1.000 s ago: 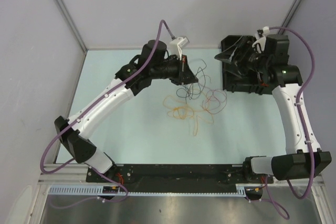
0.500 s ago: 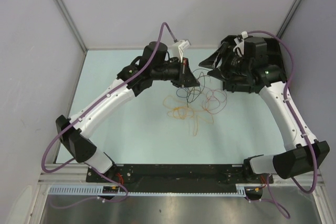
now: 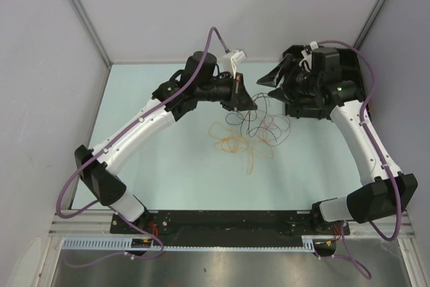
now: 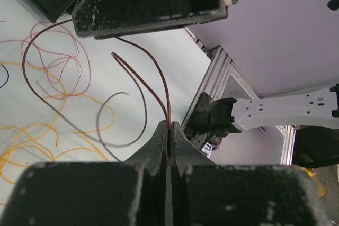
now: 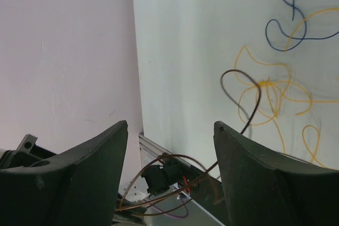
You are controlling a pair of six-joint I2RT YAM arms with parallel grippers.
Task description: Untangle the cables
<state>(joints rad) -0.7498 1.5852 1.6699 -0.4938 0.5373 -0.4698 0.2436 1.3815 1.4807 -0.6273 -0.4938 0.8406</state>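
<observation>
The left end effector (image 4: pixel 167 129) is pinched fully closed on one dark red wire (image 4: pixel 163 78), with the strand trapped right at the tips of its two fingers. It holds that wire up off the bench (image 3: pixel 168 166) (a grey shadow of the loop falls on the surface below), which I judge is meant to draw this one strand away from the rest of the cables. The wire arcs away from the grip toward the right end effector (image 5: pixel 170 125), which hangs near it toward the far side of the bench, its jaws spread wide with nothing between them. What looks like a loop of the same wire shows ahead in its own view, so it seems lined up to take a second hold, though it touches nothing. The remaining cables lie in a loose heap at mid-bench between the two arms and overlap where they cross: orange cables (image 3: pixel 232 143) nearest the bases, a pinkish red cable (image 3: pixel 277 128) to the right, and a dark blue cable (image 3: pixel 236 118) just below the left end effector.
</observation>
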